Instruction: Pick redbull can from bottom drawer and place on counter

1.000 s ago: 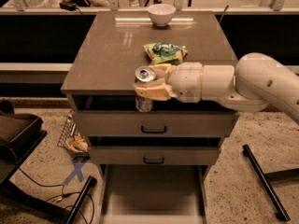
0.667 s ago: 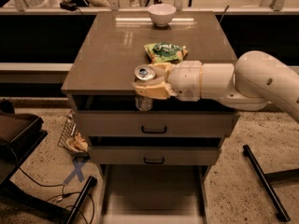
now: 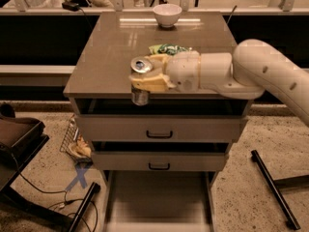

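My gripper [image 3: 143, 79] is shut on the redbull can [image 3: 140, 92], a slim silver can with a shiny top and pull tab. The can is upright, held in front of the counter's front edge, its top a little above the counter [image 3: 111, 47] surface and its base hanging below the edge. The white arm reaches in from the right across the counter. The bottom drawer [image 3: 157, 197] is pulled open below, and its grey floor shows nothing on it.
A white bowl [image 3: 167, 14] stands at the counter's back. A green snack bag [image 3: 166, 49] lies mid-counter behind the arm. Two upper drawers [image 3: 159, 128] with black handles are shut. A wire basket [image 3: 73, 140] and cables lie on the floor left; a black bar [image 3: 272, 187] lies right.
The arm with the can has risen slightly and moved a little to the left.
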You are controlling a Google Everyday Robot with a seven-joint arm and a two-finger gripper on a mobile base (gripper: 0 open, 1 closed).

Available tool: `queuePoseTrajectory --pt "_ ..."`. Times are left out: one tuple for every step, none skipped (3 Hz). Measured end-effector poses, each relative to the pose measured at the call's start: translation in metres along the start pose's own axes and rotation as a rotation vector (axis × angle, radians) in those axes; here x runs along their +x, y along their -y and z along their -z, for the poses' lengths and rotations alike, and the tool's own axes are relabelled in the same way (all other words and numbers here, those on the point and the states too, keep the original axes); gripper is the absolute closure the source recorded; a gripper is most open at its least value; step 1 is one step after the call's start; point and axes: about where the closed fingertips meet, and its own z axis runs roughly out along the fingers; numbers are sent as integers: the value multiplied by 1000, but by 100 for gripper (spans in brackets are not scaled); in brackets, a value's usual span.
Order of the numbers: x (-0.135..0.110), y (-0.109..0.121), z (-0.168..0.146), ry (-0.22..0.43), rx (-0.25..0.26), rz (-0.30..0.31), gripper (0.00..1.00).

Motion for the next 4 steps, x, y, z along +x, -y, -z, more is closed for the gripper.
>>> queuePoseTrajectory --pt "-23 26 -16 -9 -58 30 100" --pt "-33 55 -47 -32 -154 15 100" --pt "-21 73 -90 -52 -287 -15 100" --pt "2 78 -147 -73 -438 -60 100"
